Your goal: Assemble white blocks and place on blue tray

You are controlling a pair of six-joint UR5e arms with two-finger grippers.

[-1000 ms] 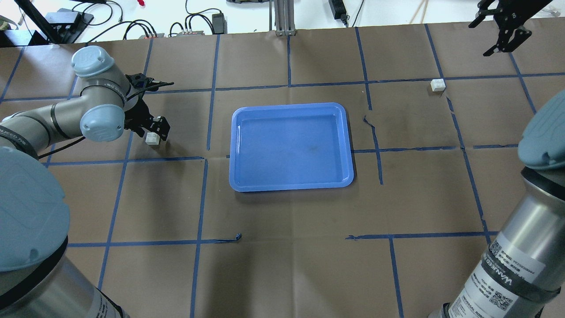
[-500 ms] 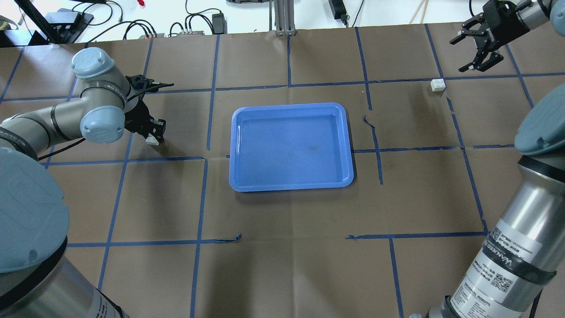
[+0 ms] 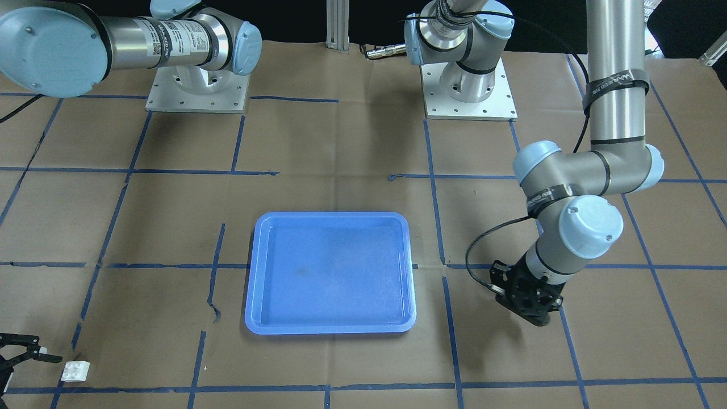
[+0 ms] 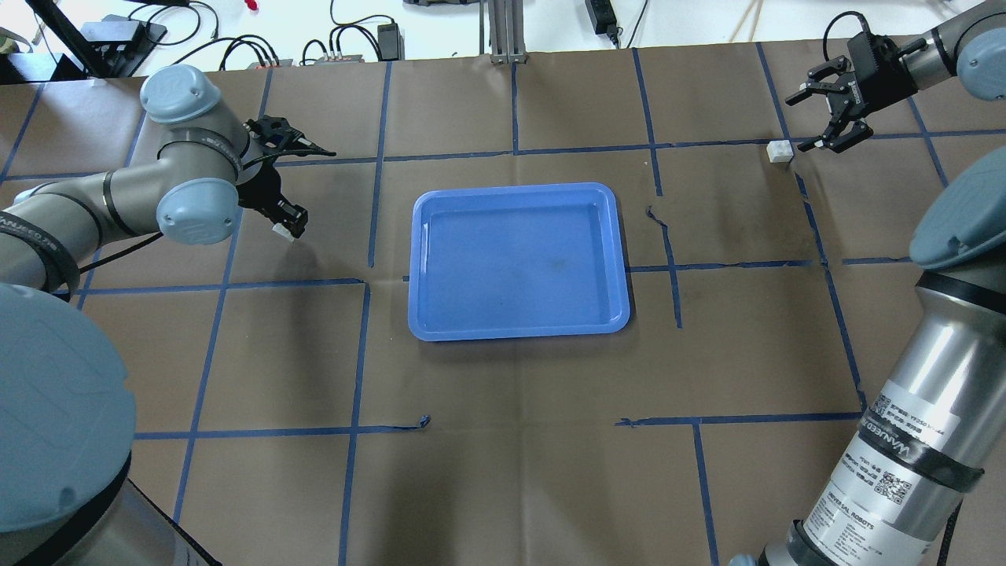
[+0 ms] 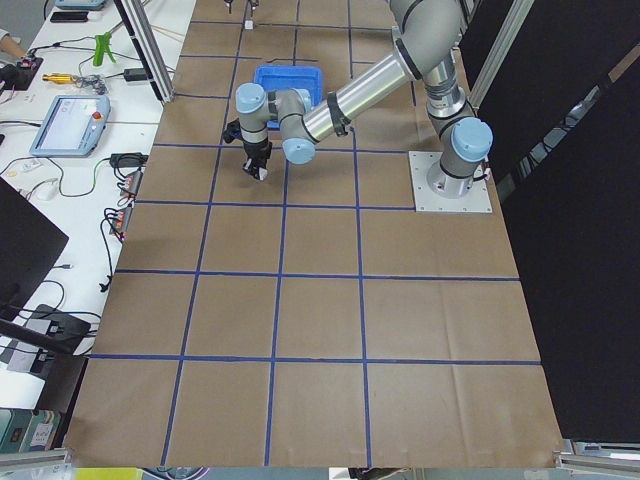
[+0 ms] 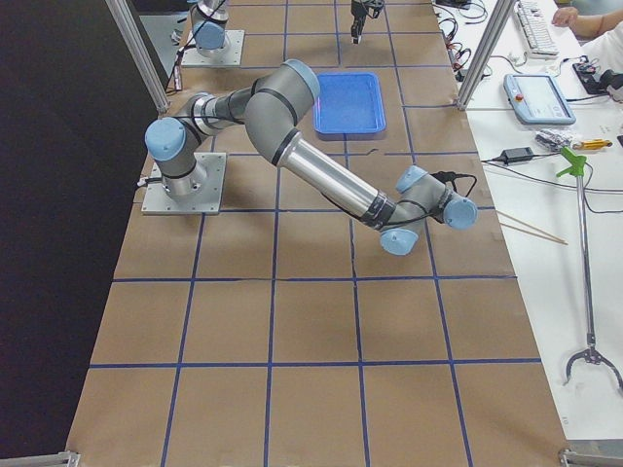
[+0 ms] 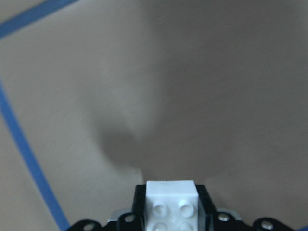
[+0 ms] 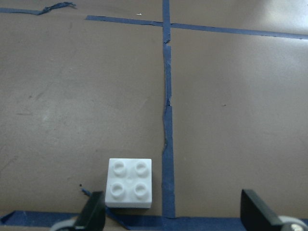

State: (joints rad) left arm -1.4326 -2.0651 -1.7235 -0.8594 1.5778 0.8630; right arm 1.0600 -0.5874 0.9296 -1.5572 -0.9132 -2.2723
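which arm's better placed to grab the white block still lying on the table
Right. The right tool is open right beside the loose white block; the left tool is shut on the other block, across the blue tray.

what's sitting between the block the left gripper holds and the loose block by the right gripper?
The blue tray is the only object across that stretch; otherwise taped brown paper. Overhead view shows it: held block left, loose block right.
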